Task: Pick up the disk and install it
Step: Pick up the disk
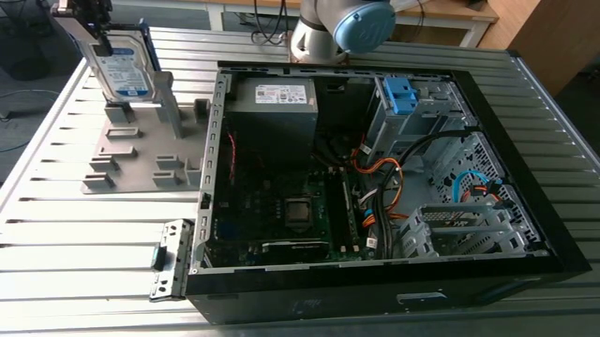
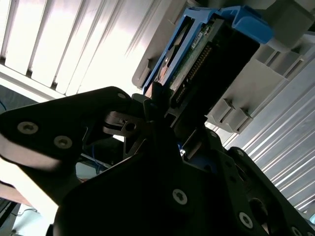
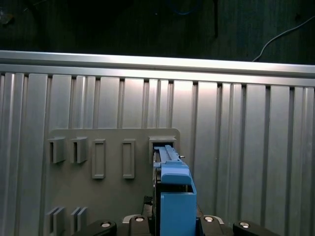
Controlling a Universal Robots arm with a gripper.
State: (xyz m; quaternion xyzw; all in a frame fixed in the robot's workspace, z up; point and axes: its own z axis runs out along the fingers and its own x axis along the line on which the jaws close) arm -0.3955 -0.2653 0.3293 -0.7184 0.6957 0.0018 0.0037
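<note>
Disk [image 1: 120,67] stands on edge over the grey holder plate [image 1: 140,165], outside the computer case [image 1: 525,210] and beside its wall on the exterior view's left. Gripper [image 1: 94,28] is clamped on the disk's upper end, and both wrist views show the blue frame held there. Cannot tell whether the lower edge is clear of the holder slot. Judgement: grasp made, lift barely begun if at all. Nothing is installed yet, and inside the case only a small blue bracket [image 1: 398,95] sits at the far bay.
</note>
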